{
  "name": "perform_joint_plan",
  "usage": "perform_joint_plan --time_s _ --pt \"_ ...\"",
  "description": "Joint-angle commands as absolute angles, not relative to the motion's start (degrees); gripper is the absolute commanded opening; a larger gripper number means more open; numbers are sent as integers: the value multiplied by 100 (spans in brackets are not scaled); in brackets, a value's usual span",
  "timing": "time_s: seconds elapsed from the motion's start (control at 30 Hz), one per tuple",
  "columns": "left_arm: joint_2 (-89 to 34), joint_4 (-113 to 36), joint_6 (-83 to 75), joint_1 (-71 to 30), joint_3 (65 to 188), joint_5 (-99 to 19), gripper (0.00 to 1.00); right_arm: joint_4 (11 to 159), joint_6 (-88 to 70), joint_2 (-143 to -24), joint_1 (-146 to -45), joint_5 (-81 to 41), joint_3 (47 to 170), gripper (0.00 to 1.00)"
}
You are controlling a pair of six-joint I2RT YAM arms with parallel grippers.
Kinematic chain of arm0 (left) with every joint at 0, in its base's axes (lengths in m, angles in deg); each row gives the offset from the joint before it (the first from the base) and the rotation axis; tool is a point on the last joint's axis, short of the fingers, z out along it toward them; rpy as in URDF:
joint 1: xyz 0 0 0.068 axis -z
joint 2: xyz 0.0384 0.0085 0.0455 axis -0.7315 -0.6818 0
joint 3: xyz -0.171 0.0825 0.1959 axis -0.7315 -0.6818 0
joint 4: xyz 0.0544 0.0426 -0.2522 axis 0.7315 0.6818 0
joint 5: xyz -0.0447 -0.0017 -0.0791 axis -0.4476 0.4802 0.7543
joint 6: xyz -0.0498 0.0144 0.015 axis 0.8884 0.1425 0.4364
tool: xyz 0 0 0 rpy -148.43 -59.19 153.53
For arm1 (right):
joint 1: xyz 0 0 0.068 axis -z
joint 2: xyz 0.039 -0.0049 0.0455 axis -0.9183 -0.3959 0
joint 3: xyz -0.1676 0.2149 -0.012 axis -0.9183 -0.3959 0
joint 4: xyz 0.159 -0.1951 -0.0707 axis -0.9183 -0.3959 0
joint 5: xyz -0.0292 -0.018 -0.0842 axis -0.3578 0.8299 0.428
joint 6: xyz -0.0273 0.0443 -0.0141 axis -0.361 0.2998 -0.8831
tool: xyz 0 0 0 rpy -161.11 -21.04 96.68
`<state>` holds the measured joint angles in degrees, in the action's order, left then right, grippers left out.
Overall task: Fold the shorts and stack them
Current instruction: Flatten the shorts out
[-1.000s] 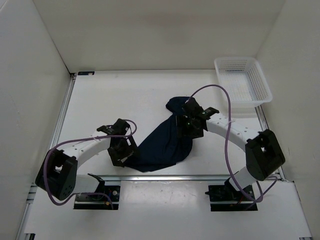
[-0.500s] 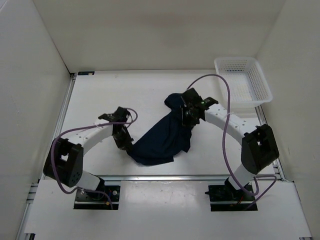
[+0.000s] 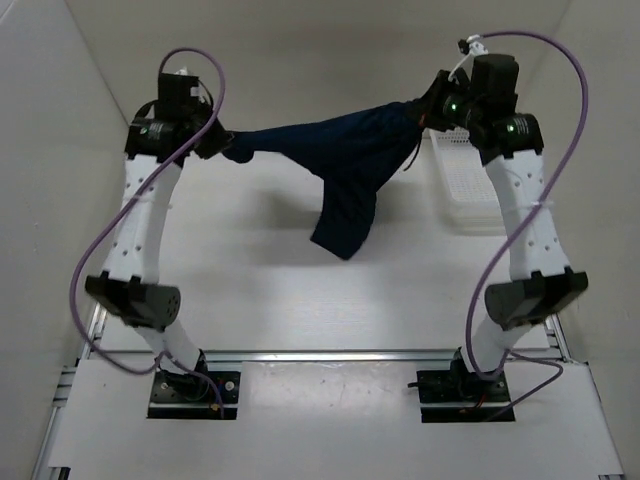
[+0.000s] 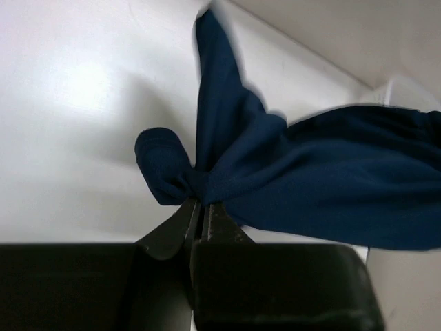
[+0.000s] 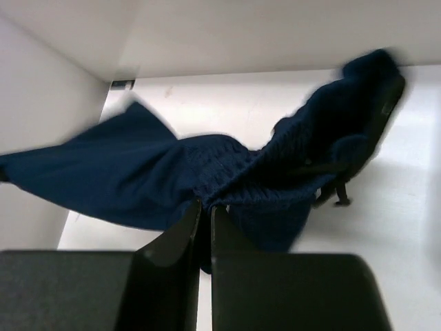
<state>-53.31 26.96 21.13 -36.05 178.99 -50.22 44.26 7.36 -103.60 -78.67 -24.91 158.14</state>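
The dark navy shorts (image 3: 340,155) hang stretched in the air between both raised arms, one leg drooping toward the table (image 3: 345,230). My left gripper (image 3: 222,146) is shut on the shorts' left end, where the cloth bunches at the fingertips (image 4: 200,200). At the right end my right gripper (image 3: 425,112) is shut on the waistband, the ribbed cloth pinched between its fingers (image 5: 205,207). A thin dark drawstring (image 5: 331,193) dangles from the shorts (image 5: 138,179). In the left wrist view the shorts (image 4: 331,179) spread away to the right.
A white mesh basket (image 3: 470,195) stands at the back right of the table, partly behind the right arm. White walls close the table on the left, back and right. Purple cables loop off both arms.
Both grippers closed on the shorts lying on the table and rose high and apart, lifting the cloth off the table and stretching it out between them.
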Motion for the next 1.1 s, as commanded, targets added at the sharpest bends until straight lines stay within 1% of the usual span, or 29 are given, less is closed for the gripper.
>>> perform_joint_plan --time_s 0.0,0.03,0.07,0.1,0.13,0.17,0.2,0.23,0.27,0.3,0.33,0.37,0.47,0.53,0.57,0.6,0.63,0.67,0.7,0.73,0.77,0.8,0.83,0.87,0.9,0.97,1.07 --pt "-4289 3052 1850 -3559 17126 -4747 10 4772 391 -9186 -8239 -2666 14389 1" --pt "-4105 2999 1789 -3506 16295 -4667 10 5021 311 -8817 -8345 -2365 13156 1" --pt "-3737 2894 1789 -3506 15826 -4666 10 5215 249 -8160 -8451 -2067 12578 1" --pt "-3542 2771 1841 -3428 15308 -4666 10 5452 249 -7858 -8521 -1855 12050 1" --pt "-3366 2639 1963 -3427 14276 -4666 11 5524 301 -7585 -8583 -1696 11532 1" --pt "-3077 2377 1964 -3427 13787 -4597 20 5646 449 -7043 -8671 -1407 10465 1" --pt "-2961 2244 2025 -3427 13347 -4509 34 5647 564 -6759 -8732 -1230 9906 4" --pt "-2891 2173 2087 -3427 12681 -4447 73 5647 722 -6234 -8803 -1055 9379 17" --pt "-2838 2172 2140 -3427 12440 -4447 91 5647 906 -5968 -8917 -931 8407 33" --pt "-2776 2111 2140 -3427 12272 -4368 100 5456 1299 -5704 -8918 -782 7989 63" --pt "-2776 2111 2140 -3427 12175 -4368 100 5289 1547 -5223 -8996 -641 7645 73" --pt "-2776 2111 2140 -3427 12174 -4368 100 5078 1784 -4992 -8997 -492 7198 80" --pt "-2776 2111 2140 -3427 12296 -4613 100 4401 2567 -4314 -8997 -25 6922 83" --pt "-2924 2172 2201 -3427 12297 -4683 89 4181 2857 -4234 -8997 -25 6921 72" --pt "-2925 2172 2202 -3479 12201 -4684 83 4127 2946 -4286 -8997 -85 6973 64" --pt "-2977 2172 2280 -3480 12122 -4684 77 4127 3025 -4382 -8997 -173 6974 54" --pt "-2978 2172 2281 -3532 12017 -4684 70 4127 3078 -4627 -8997 -505 6974 39" --pt "-3039 2172 2455 -3611 11754 -4684 66 4127 3166 -4751 -8997 -682 6974 36" --pt "-3039 2172 2535 -3698 11595 -4745 66 4127 3219 -4874 -8997 -875 6974 34" --pt "-3039 2172 2588 -3812 11420 -4745 71 4196 3289 -5041 -8997 -1068 6852 38" --pt "-3039 2077 2588 -4118 11261 -4658 83 4354 3290 -5042 -8997 -1279 6781 46" --pt "-3039 2023 2641 -4269 10990 -4484 87 4425 3394 -5103 -8997 -1638 6711 59" --pt "-3092 1866 2641 -4410 10865 -4430 91 4478 3465 -5104 -8997 -1798 6580 83" --pt "-3092 1795 2641 -4550 10768 -4377 93 4478 3657 -5104 -8945 -1913 6526 89" --pt "-3092 1716 2693 -4769 10585 -4324 97 4539 3763 -5043 -8944 -2019 6473 92" --pt "-3276 1532 2694 -4947 10452 -4096 98 4540 3983 -4981 -8883 -2299 6289 96" --pt "-3583 1215 2694 -5079 10381 -3832 98 4873 4449 -4840 -8821 -2555 5885 96"
